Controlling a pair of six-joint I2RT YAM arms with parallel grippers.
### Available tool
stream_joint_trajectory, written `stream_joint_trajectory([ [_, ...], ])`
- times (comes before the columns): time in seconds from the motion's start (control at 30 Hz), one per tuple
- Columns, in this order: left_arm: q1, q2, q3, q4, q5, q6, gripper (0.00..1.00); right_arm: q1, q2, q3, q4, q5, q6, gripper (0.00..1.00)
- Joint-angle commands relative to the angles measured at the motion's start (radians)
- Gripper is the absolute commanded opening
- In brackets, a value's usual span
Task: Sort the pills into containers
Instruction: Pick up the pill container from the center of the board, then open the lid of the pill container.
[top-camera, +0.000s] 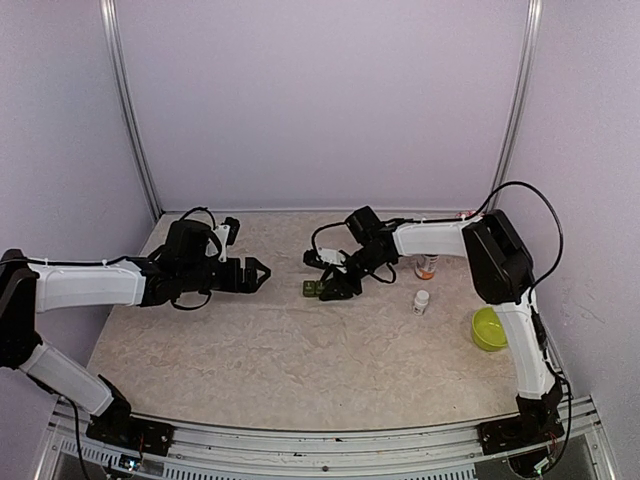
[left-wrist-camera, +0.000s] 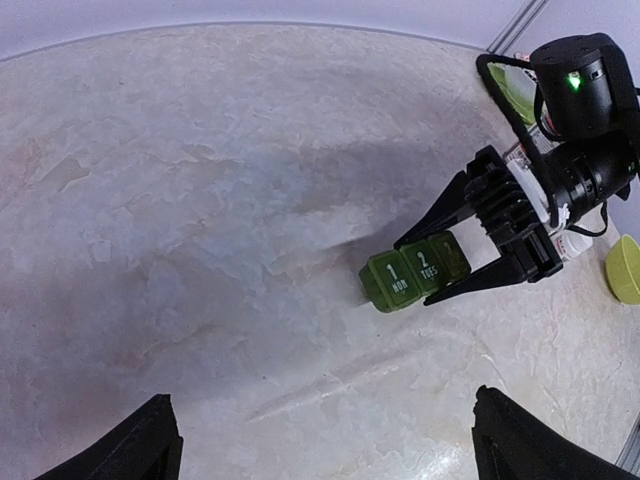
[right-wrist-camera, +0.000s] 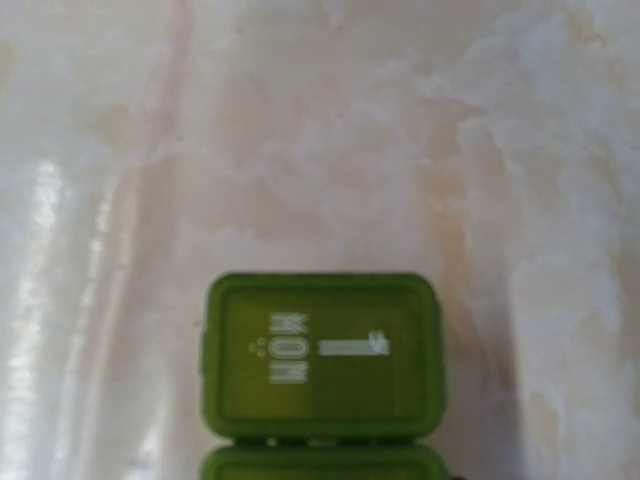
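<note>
A green weekly pill organizer (top-camera: 312, 290) lies mid-table with lids marked 1 MON and 2 TUES; it also shows in the left wrist view (left-wrist-camera: 415, 272) and fills the bottom of the right wrist view (right-wrist-camera: 322, 355). My right gripper (top-camera: 330, 287) straddles it, and its black fingers (left-wrist-camera: 495, 277) press both long sides. My left gripper (top-camera: 262, 273) is open and empty, hovering a short way left of the organizer. Its fingertips (left-wrist-camera: 150, 445) show wide apart over bare table. No loose pills show.
An orange pill bottle (top-camera: 427, 267) and a small white bottle (top-camera: 421, 301) stand right of the organizer. A lime green bowl (top-camera: 489, 328) sits near the right edge and also shows in the left wrist view (left-wrist-camera: 625, 268). Cables hang off the right arm.
</note>
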Motion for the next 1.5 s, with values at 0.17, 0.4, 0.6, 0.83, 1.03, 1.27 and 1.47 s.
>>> stream_joint_trajectory([
  [0.17, -0.008, 0.0, -0.008, 0.123, 0.17, -0.118, 0.99, 0.03, -0.304, -0.228, 0.168, 0.083, 0.112, 0.36],
  [0.4, -0.057, 0.026, 0.021, 0.217, 0.29, -0.179, 0.99, 0.107, -0.463, -0.393, 0.242, 0.219, 0.189, 0.36],
  [0.6, -0.071, 0.029, 0.013, 0.285, 0.39, -0.117, 0.99, 0.164, -0.574, -0.473, 0.225, 0.251, 0.27, 0.35],
  [0.83, -0.105, -0.063, -0.13, 0.429, 0.409, 0.092, 0.99, 0.173, -0.674, -0.541, 0.16, 0.168, 0.356, 0.35],
  [1.03, -0.137, -0.14, -0.286, 0.659, 0.401, 0.274, 0.99, 0.173, -0.734, -0.545, 0.091, 0.129, 0.412, 0.35],
  [1.27, -0.15, -0.142, -0.327, 0.772, 0.474, 0.472, 0.99, 0.174, -0.774, -0.549, 0.009, 0.059, 0.437, 0.36],
  [1.47, -0.152, -0.09, -0.275, 0.715, 0.559, 0.554, 0.99, 0.193, -0.811, -0.585, 0.005, -0.02, 0.44, 0.36],
])
